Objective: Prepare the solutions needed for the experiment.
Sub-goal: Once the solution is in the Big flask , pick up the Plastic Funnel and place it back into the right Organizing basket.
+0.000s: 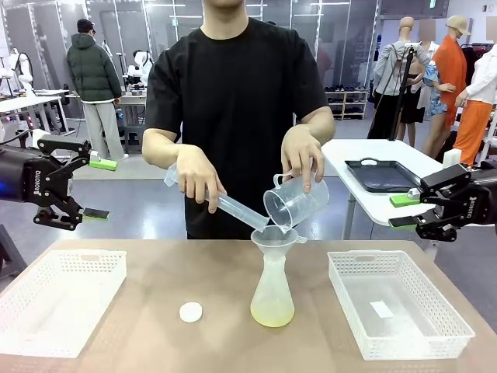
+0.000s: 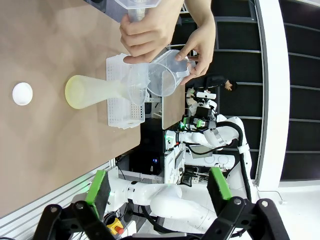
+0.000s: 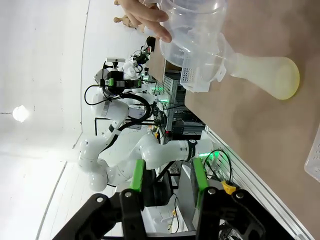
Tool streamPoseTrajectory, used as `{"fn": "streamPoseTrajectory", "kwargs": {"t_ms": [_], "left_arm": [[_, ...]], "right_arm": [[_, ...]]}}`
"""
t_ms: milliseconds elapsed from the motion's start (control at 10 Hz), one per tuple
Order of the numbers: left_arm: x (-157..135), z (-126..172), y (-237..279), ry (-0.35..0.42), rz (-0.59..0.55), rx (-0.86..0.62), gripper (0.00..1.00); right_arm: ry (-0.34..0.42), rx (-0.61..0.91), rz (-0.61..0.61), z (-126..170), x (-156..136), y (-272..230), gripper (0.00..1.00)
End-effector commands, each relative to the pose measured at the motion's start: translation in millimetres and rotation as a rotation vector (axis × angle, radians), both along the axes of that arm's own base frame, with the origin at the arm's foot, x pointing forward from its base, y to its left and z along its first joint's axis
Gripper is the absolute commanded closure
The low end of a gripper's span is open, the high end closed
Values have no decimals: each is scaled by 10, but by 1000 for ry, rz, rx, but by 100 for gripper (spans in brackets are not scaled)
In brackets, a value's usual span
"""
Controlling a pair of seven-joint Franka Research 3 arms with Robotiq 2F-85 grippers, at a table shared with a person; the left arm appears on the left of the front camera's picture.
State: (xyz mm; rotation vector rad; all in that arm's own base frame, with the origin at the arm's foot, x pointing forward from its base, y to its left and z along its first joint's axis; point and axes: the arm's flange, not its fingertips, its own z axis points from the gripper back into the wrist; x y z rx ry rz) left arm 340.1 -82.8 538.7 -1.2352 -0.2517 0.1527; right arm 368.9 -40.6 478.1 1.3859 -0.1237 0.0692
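person [image 1: 233, 93] tips beaker [image 1: 293, 202] and cylinder [image 1: 233, 208] into the funnelled flask [image 1: 272, 276] of pale solution [image 1: 272, 315] between left gripper [image 1: 97, 189] and right gripper [image 1: 402, 211], both splayed empty; next, hold clear.

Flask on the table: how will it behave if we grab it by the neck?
Probably light: the flask looks like translucent plastic and holds only a shallow layer of solution. Its wide base should resist tipping, but the funnel seems only rested in its mouth and may topple off. The smooth tapered neck could slip upward in the jaws.

Front head-on, wrists sideways; solutions [image 1: 272, 315] shared
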Motion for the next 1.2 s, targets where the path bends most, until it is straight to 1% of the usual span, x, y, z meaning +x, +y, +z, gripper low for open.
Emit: {"fn": "streamPoseTrajectory", "kwargs": {"t_ms": [0,1100], "left_arm": [[-6,11,-37,5,0,-29,0],[-6,11,-37,5,0,-29,0]], "right_arm": [[-8,2,5,18,5,-5,53],[-8,2,5,18,5,-5,53]]}}
